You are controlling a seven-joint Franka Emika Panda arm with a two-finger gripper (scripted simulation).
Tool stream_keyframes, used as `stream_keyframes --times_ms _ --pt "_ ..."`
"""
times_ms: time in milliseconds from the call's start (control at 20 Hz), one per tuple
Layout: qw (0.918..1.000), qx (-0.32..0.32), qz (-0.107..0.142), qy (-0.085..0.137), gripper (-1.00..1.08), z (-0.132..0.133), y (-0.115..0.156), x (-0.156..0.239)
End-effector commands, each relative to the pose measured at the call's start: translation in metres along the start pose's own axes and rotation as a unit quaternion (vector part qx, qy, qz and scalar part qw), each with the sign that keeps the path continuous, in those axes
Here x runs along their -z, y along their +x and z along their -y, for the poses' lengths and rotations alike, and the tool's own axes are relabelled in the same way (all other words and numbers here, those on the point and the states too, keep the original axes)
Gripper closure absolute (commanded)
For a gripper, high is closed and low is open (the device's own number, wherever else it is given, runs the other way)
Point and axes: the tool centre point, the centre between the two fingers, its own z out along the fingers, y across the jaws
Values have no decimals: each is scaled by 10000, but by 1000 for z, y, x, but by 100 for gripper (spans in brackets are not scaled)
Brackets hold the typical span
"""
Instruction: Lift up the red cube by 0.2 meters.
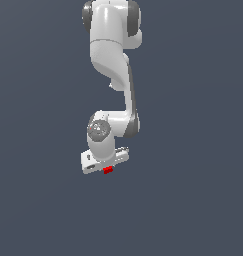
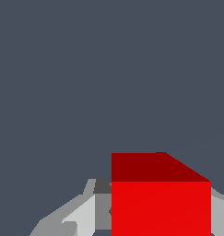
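Against plain slate-grey background, keeping end effector clamped squarely on red cube, rising straight and steadily.

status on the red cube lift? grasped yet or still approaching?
Done: the approach. The red cube sits right at the gripper, and the wrist view shows the red cube between the grey fingers.
In hand: the grasp looks made, though firm contact on both sides can't be confirmed.
Left: whether the cube is off the ground can't be judged against the plain background, so the full lift is unconfirmed.
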Motion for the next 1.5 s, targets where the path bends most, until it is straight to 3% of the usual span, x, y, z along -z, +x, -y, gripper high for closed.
stream_keyframes --times_ms 0,750,1050,1450 --pt "10000 6 -3 -1 108 0 0 0" --pt "10000 6 -3 -1 108 0 0 15" --pt "10000 6 -3 -1 108 1 -1 54" --pt "10000 8 -1 -2 108 2 -2 137"
